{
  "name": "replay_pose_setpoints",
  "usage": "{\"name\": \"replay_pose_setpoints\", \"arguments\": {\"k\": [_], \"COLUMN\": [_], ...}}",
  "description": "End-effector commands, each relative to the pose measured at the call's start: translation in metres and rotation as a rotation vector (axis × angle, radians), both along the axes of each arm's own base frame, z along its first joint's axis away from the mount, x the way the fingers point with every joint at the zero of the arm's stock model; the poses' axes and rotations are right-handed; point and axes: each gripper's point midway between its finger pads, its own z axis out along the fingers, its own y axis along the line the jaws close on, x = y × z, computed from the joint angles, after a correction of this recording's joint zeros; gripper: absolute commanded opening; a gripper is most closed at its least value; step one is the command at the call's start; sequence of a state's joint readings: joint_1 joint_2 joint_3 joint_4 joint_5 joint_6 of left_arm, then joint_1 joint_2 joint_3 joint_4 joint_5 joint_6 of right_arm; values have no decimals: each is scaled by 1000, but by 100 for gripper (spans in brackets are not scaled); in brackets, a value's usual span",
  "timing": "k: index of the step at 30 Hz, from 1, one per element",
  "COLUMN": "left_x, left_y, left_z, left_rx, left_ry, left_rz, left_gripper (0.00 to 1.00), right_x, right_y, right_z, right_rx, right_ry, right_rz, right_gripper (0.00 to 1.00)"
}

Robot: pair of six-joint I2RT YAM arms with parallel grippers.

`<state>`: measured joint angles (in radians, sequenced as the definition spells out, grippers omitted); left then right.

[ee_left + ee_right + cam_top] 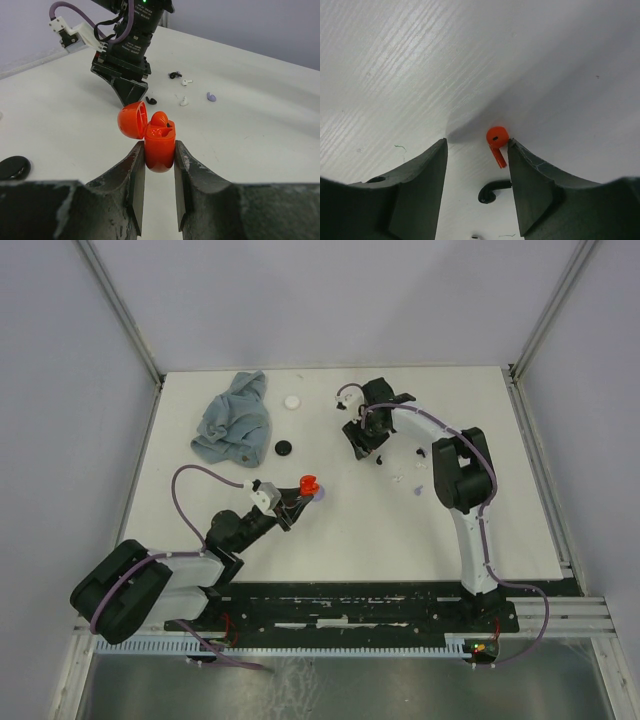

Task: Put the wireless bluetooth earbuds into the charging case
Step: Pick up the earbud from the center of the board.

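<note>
The left claw (159, 150) is clenched on the red charging case (160, 145), its lid open, near the middle of the white surface (260, 130). The right claw (477, 145) hangs released, fingers astride a red earbud (497, 142) lying just beside one finger, with a black earbud (492, 191) nearby.

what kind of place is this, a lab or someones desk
Most likely a robotics lab test cell: a white table walled in by plain panels on metal framing, a left arm and right arm bolted at its near edge, and small props laid out, loose earbuds and a blue cloth.
</note>
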<state>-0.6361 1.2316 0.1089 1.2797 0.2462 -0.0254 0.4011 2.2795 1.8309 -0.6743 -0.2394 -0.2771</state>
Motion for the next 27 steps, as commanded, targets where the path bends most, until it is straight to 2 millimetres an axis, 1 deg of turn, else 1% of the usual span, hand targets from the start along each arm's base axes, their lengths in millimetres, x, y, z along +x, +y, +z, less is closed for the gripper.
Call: {"name": "replay_pose_setpoints", "arguments": {"k": [1,5,8,14,19,27], "left_x": [-1,-1,-1,0,0,0], "left_y": [-3,-3,-4,-4,-5,-6], "left_z": [19,20,20,19,18,16], "left_rx": [-45,-48,-49,-44,-43,-40], "left_ry": [-41,-42,-42,-36,-33,-25], "left_rz": [-18,-19,-20,-22,-23,-29], "left_gripper": [3,3,3,3,3,3], "right_x": [-1,-7,-6,11,16,22], "right_y": [1,5,8,-1,-5,-4], "right_z": [18,25,27,18,12,5], "right_rx": [14,37,42,-20,-53,-67], "right_ry": [-6,-2,-16,-42,-53,-56], "right_rz": [-15,-39,-56,-138,-156,-153], "right_gripper": [58,54,52,49,48,46]}}
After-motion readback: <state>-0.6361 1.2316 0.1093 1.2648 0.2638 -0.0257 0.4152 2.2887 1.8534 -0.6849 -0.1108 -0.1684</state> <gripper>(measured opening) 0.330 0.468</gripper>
